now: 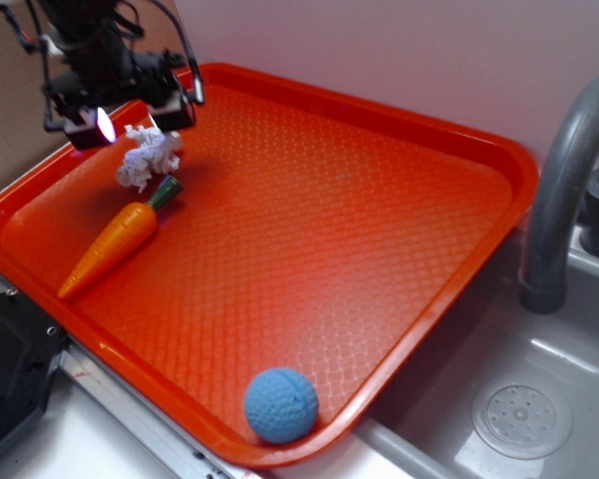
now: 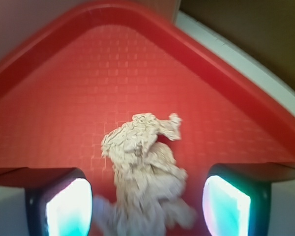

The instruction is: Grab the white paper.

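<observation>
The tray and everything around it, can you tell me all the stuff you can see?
tray: one, orange-red, fills most of the exterior view, beside the sink.
white paper: one crumpled wad, white, far left corner of the tray, under the end effector.
toy carrot: one, orange with a green top, lying on the tray just in front of the paper.
ball: one, blue, near front edge of the tray.
sink: one, grey, right of the tray, with a round drain.
faucet: one, grey, curved, at the right edge.
end effector: one, black; in the wrist view its fingers stand apart with the paper between them, not closed on it.
</observation>
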Controlling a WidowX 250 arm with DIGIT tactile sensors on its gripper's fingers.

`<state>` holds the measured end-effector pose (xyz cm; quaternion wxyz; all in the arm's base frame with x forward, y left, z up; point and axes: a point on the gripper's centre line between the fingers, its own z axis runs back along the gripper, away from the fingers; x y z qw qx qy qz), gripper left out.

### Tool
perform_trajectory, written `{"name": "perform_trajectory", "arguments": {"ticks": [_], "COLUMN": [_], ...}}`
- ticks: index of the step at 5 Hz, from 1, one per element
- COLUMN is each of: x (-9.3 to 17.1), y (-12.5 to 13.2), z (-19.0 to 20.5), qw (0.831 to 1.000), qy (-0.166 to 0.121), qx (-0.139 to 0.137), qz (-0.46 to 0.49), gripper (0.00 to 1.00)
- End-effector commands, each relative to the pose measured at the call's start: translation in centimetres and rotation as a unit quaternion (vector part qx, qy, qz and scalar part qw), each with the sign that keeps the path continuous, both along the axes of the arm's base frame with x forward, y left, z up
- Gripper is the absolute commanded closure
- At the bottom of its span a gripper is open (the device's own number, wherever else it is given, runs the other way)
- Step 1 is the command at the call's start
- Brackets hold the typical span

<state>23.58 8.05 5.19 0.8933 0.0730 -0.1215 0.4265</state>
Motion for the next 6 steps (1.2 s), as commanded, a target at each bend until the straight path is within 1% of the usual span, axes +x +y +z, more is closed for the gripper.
{"name": "perform_trajectory", "arguments": {"ticks": [1, 2, 3, 5, 6], "x": [0.39, 0.45, 0.30, 0.23, 0.28], "y": [1.56, 1.67, 1.95, 1.91, 2.05], "z": [-1.82, -2.41, -2.81, -2.16, -1.84], "qw": [1.000, 1.000, 1.000, 1.000, 1.000], "qy": [0.007, 0.013, 0.003, 0.005, -0.002], "qx": [0.001, -0.011, 0.000, -0.004, 0.001], "qz": [0.006, -0.005, 0.004, -0.015, -0.021], "gripper": [0.00, 0.00, 1.00, 1.00, 1.00]}}
